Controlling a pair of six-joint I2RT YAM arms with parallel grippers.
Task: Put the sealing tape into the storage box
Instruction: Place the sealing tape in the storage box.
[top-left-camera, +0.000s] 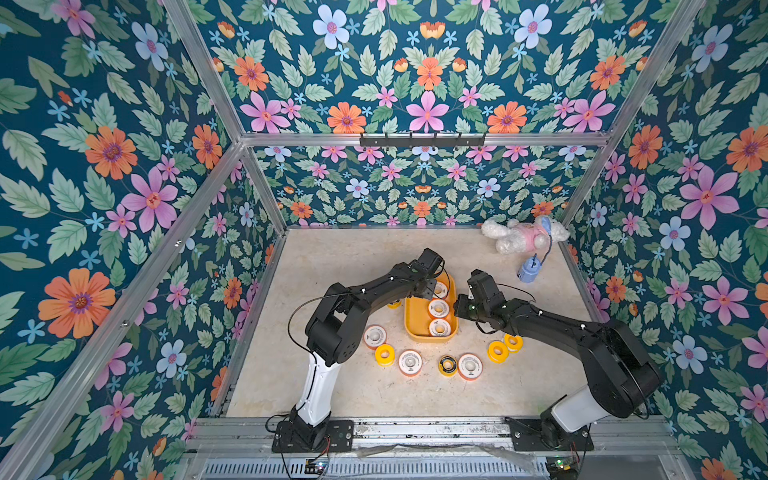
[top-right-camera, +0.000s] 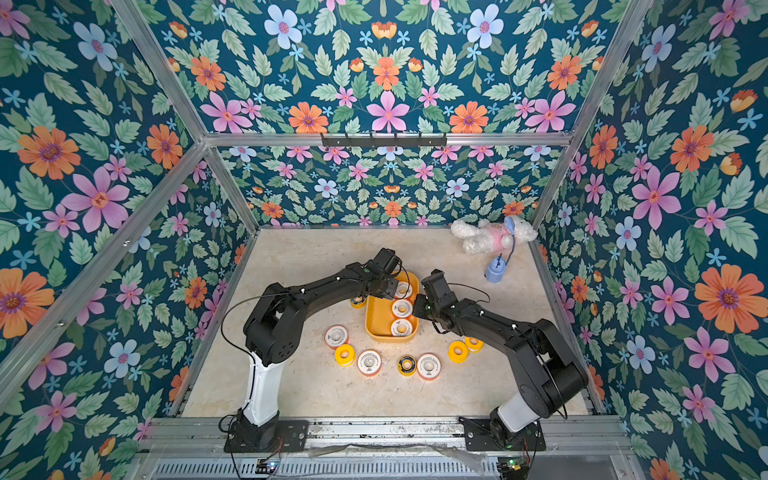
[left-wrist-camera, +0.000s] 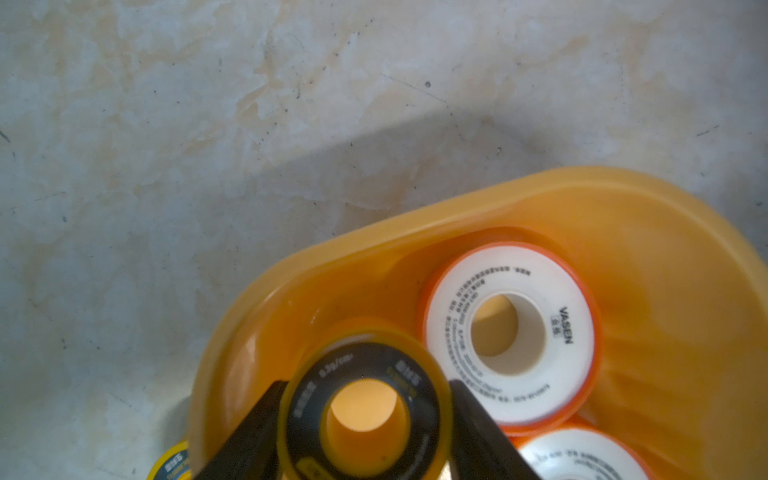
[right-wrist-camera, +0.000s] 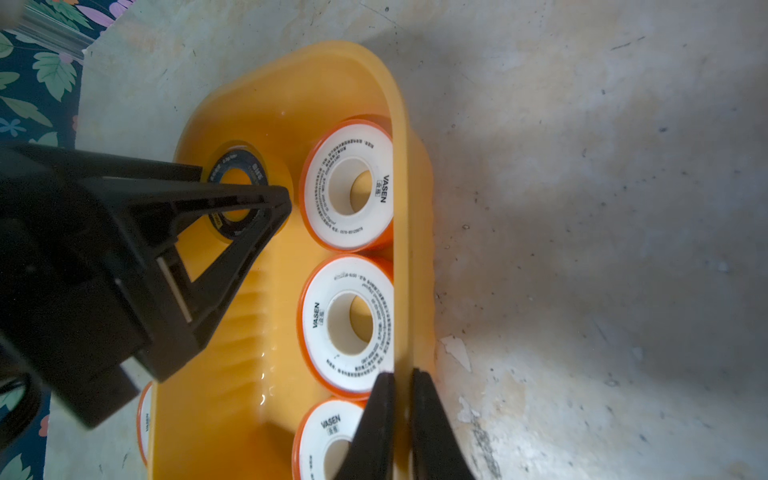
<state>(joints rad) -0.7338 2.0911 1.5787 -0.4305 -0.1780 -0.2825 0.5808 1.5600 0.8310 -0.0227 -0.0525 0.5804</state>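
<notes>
A: Loose sealing tape (top-left-camera: 410, 362)?
B: Seven spools in plain sight, lower centre in both top views, on tbl (top-left-camera: 332, 395).
A: Storage box (right-wrist-camera: 399, 166)?
B: Centre. Three white spools (right-wrist-camera: 349, 183) inside. R gripper (right-wrist-camera: 401, 382) pinches its rim; L gripper (left-wrist-camera: 365, 415) clamps black-faced spool (left-wrist-camera: 374, 361) over its floor.

The yellow tub (right-wrist-camera: 399, 166) is smooth, glossy plastic. The spools (right-wrist-camera: 318, 199) inside it have smooth white faces. The bench (left-wrist-camera: 166, 166) is matt, marbled and scuffed. The toy (top-left-camera: 505, 243) in its far right corner is fluffy cloth.

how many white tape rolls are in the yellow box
3, in one row along the box wall by the right arm: far roll, middle roll, near roll. The left gripper hides part of the other row.
</notes>
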